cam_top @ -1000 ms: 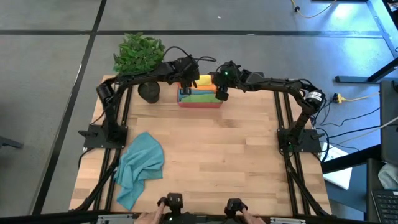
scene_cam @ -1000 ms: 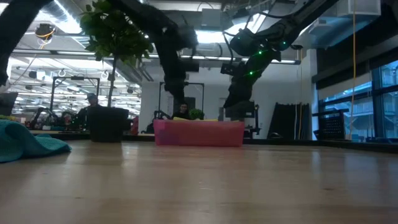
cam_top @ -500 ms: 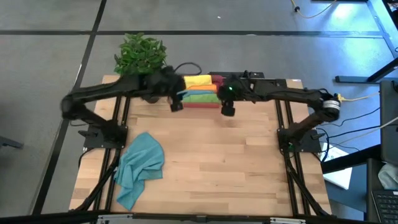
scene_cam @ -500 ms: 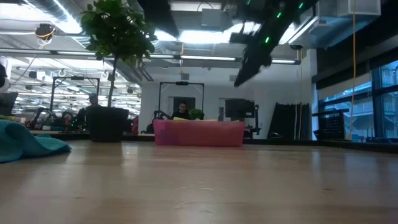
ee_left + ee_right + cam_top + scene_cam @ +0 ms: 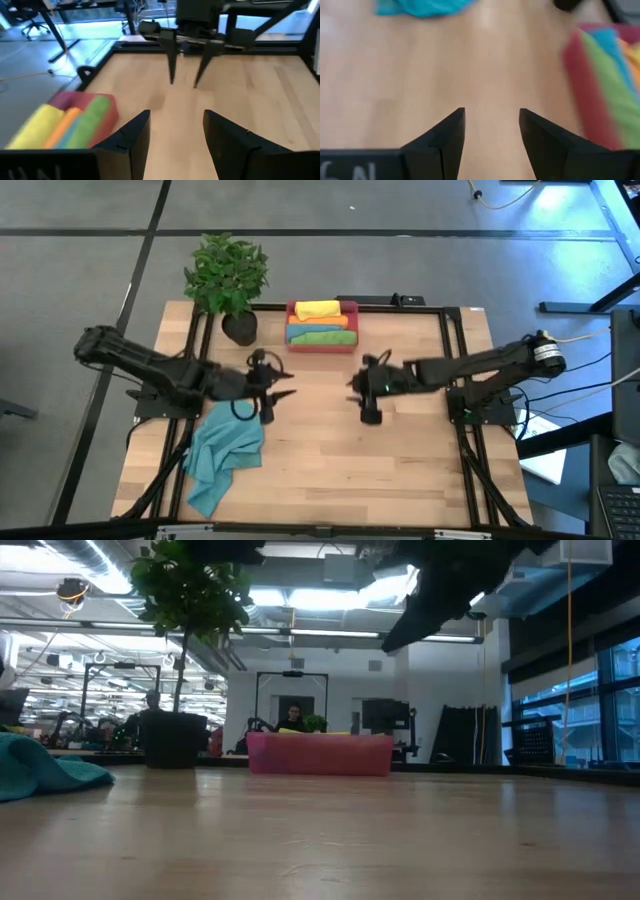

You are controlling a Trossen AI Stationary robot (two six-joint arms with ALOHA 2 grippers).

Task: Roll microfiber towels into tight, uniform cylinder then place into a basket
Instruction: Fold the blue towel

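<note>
The red-pink basket stands at the table's far edge with several rolled microfiber towels in it: yellow, orange, blue and green. A teal towel lies crumpled on the table's near left. My left gripper hovers open over the table's middle, just right of the teal towel, pointing toward the table's right. My right gripper faces it, open, slanting down toward the left. In the left wrist view my right gripper shows ahead, with the basket to one side.
A green plant in a black pot stands left of the basket at the far edge. Bare wood spreads between and in front of both grippers. Black frame rails run along the table's left and right sides.
Both grippers have drawn back from the basket at the far edge toward the table's middle and near side. My left gripper has swung back toward the near edge and turned to point toward the right; my right gripper has swung back toward the near edge. The rolled towels stay in the basket.
</note>
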